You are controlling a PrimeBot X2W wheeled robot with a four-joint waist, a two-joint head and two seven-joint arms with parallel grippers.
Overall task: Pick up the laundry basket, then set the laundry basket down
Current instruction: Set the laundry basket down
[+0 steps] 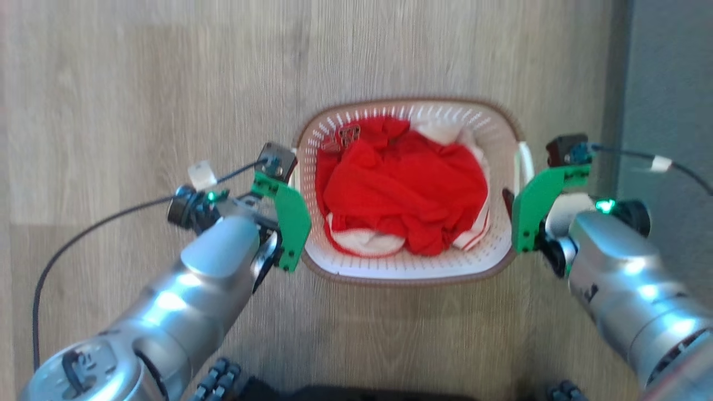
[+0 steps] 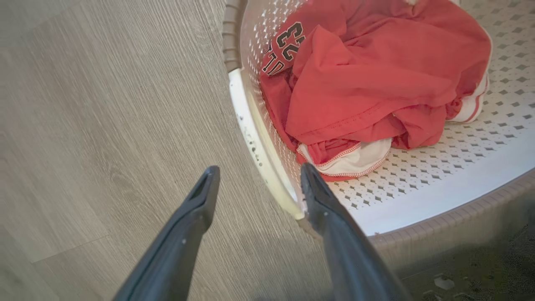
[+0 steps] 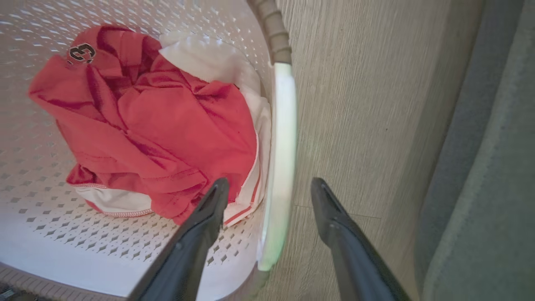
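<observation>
Left forearm (image 1: 184,295): silver, reaching in from 7 o'clock of the head view toward the basket's side.
Right forearm (image 1: 629,289): comes in from 5 o'clock, mirroring the other.
Left gripper (image 2: 259,169): at the basket's 9 o'clock, fingers spread wide and clamped on nothing. The left handle (image 2: 250,138) runs between them, one finger over the floor and the other over the basket's inside. Whether that inner finger touches the plastic cannot be told.
Right gripper (image 3: 269,183): at the basket's 3 o'clock, fingers likewise apart and gripping nothing. They straddle the right handle (image 3: 283,138), which looks clear of both.
Laundry basket (image 1: 412,267): dead ahead at 12 o'clock, upright on the floor (image 1: 139,83) between the two grippers.
Clothes (image 1: 401,189): a red and white heap bunched inside.
Grey strip (image 1: 668,83): beyond the right arm, at 2 o'clock.
Step in hand: basket grounded and unheld, with both handles bracketed. This reads as the brink of the pick-up, though a finished set-down would look alike.
Next move: for a lift, both grippers must close on their handles together and rise evenly so the load stays level. If the basket is placed, the fingers must pull straight back without snagging a handle.
</observation>
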